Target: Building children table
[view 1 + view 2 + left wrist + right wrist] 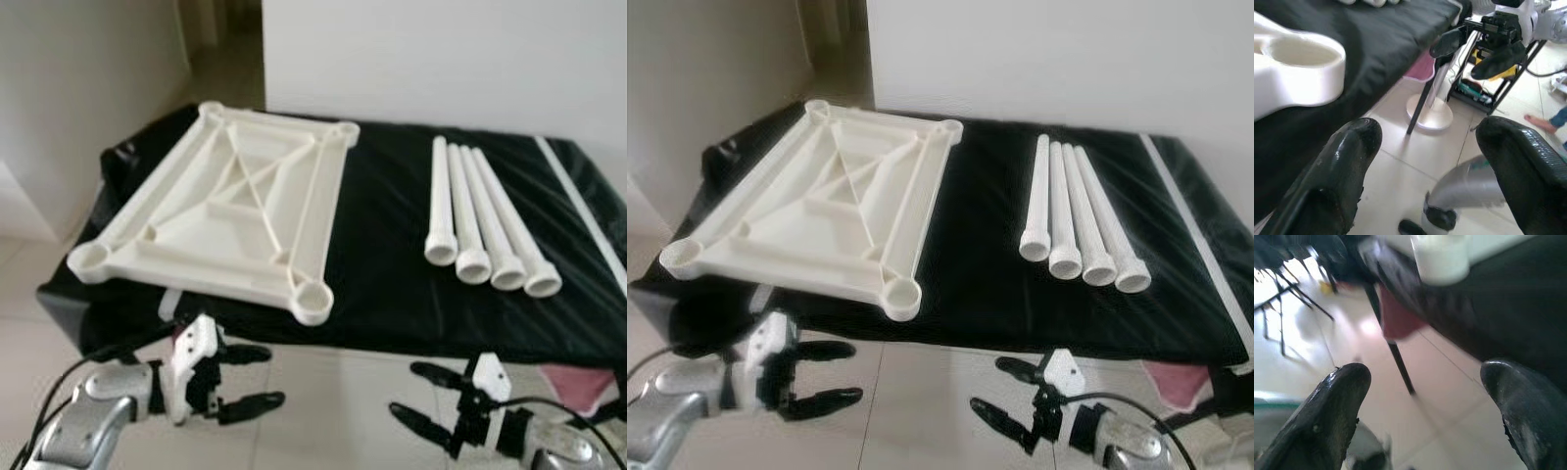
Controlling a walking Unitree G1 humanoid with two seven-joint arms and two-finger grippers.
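Left eye view: white tabletop [230,211] lies upside-down w/ ribs, corner sockets; four legs [485,220] alongside. Left gripper [253,378], right gripper [419,393] both spread.

the tabletop [220,211] lying upside down looks like moulded plastic, cream-white, smooth with a soft sheen on its ribs and round corner sockets. the four legs [485,220] beside it are the same pale plastic, smooth tubes. under both is a black cover [392,264], thin and slightly glossy, creased like sheeting. the floor [1435,152] is pale, shiny tile. the left gripper [257,377] and right gripper [423,394] have black, faintly textured fingers; the arms are brushed silver metal.
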